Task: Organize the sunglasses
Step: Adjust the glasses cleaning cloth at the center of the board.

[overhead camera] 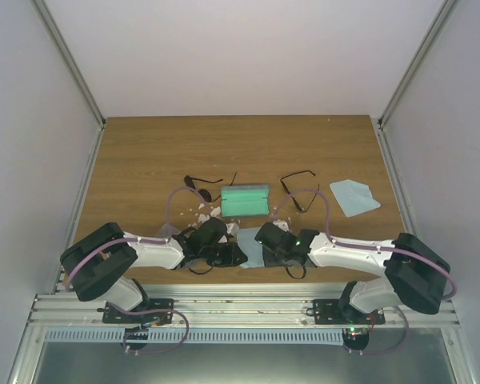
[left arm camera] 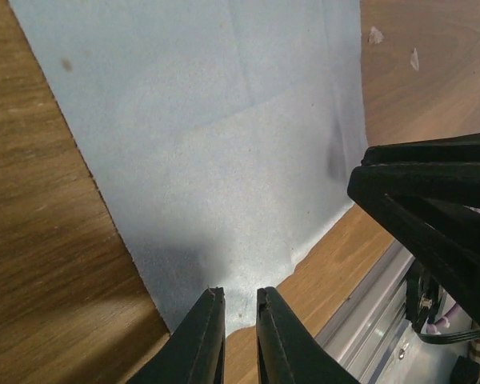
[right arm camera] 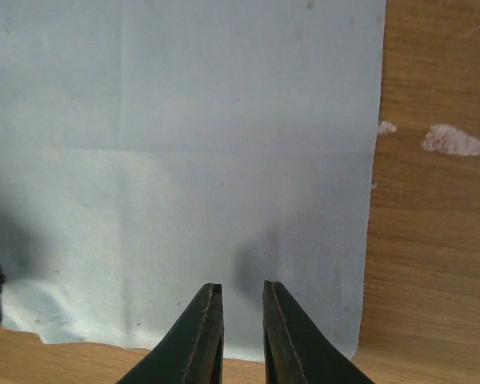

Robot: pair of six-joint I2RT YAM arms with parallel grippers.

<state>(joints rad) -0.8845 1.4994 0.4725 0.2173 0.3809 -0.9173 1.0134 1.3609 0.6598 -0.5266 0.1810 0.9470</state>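
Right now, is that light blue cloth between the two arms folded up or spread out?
Spread out. The light blue cloth lies flat on the table, showing only faint crease lines; its near edge is slightly rumpled by the left hand.

Case [overhead camera: 246,200] between two sunglasses [overhead camera: 202,186], cloth [overhead camera: 251,247] in front

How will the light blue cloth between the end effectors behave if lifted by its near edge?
The light blue cloth will probably drape limply: it lies flat with fold creases. Likely very light, since its near edge is wavy and slightly lifted. It may slide on the smooth table.
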